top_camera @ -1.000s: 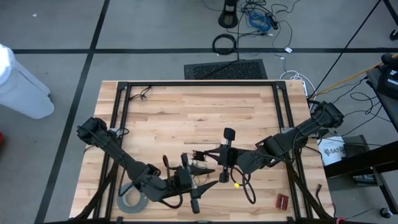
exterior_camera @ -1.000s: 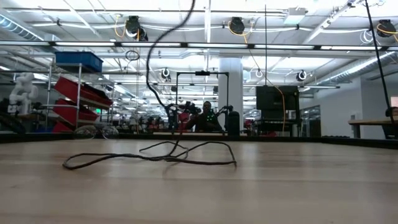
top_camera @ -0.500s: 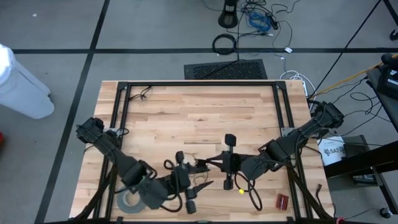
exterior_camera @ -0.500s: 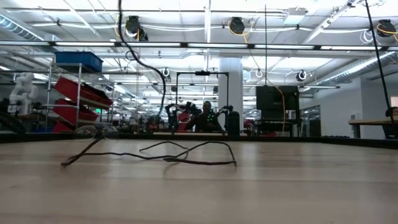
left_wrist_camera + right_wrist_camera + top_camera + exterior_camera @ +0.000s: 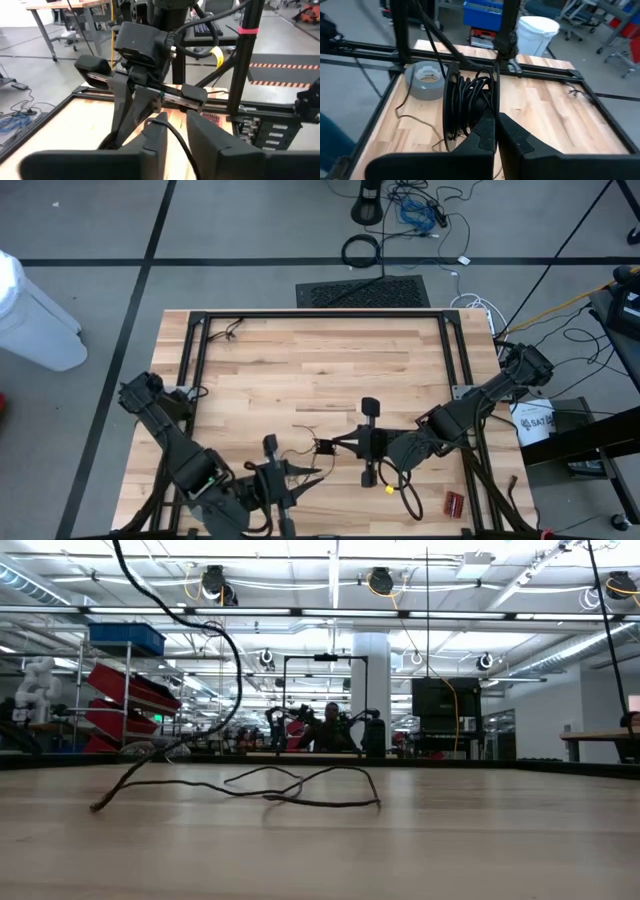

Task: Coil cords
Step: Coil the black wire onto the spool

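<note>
The cord is a thin dark wire. Part of it lies in loose loops on the table (image 5: 300,430), (image 5: 300,785), and part is wound on a small round black disc (image 5: 470,102). My right gripper (image 5: 330,447), (image 5: 496,125) is shut on that disc above the table's near middle. My left gripper (image 5: 308,473), (image 5: 177,142) faces it from the left. Its fingers stand a little apart, and a stretch of the cord (image 5: 175,137) runs between them. In the low view the cord climbs from the table (image 5: 100,805) out of the picture's top. My left gripper has the cord lying over the tip of one finger (image 5: 159,120) and running back down the gap between the two fingers. The gap is wider than the cord. The fingers point about level, toward the table's right. My right gripper pinches the disc's lower rim (image 5: 487,117) between its two fingers, coming about level from the table's right. The disc stands on edge, clear of the table, with the wound cord between its two rims.
A wide grey tape roll (image 5: 425,80) lies on the table near the left rail, under my left arm. A small red object (image 5: 455,503) sits at the near right. A black frame (image 5: 320,313) runs along the table's edges. A small tangle (image 5: 235,330) lies at the far left.
My left gripper has drawn back toward the table's near left corner, risen and rolled. The raised stretch of cord has swung left with it. It now climbs from the cord's left end on the table, while the loops in the middle stay put.
</note>
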You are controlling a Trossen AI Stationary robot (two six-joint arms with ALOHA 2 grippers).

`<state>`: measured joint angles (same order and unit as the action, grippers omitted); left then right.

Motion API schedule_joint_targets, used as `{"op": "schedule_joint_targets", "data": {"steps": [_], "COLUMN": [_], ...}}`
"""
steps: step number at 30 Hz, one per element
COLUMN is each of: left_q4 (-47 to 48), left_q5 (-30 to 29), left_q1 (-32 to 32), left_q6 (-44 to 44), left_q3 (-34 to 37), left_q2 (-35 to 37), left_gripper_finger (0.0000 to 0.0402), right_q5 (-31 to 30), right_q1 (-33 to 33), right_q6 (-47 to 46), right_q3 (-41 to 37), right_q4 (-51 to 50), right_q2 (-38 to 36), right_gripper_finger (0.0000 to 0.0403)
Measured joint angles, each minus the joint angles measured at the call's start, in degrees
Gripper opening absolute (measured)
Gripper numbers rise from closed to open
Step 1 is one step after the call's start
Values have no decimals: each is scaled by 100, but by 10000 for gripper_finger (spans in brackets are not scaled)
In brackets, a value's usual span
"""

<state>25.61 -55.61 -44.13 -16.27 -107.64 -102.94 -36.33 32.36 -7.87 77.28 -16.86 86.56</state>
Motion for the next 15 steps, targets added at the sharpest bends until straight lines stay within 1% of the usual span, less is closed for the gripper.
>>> {"op": "schedule_joint_targets", "data": {"steps": [4, 6, 11, 15], "left_q4": [393, 827, 2192, 2847], "left_q5": [-25, -40, -49, -44], "left_q1": [-103, -145, -302, -399], "left_q6": [-42, -318, -1523, -2213], "left_q3": [-169, -307, -511, -524], "left_q2": [0, 0, 0, 0], "left_gripper_finger": [26, 8, 10, 4], "right_q5": [183, 188, 238, 344], "right_q1": [-2, 2, 19, 63], "right_q6": [42, 63, 104, 245], "right_q3": [0, 0, -2, -2], "right_q4": [-2, -4, -25, 6], "right_q2": [0, 0, -70, -109], "right_gripper_finger": [0, 0, 0, 0]}}
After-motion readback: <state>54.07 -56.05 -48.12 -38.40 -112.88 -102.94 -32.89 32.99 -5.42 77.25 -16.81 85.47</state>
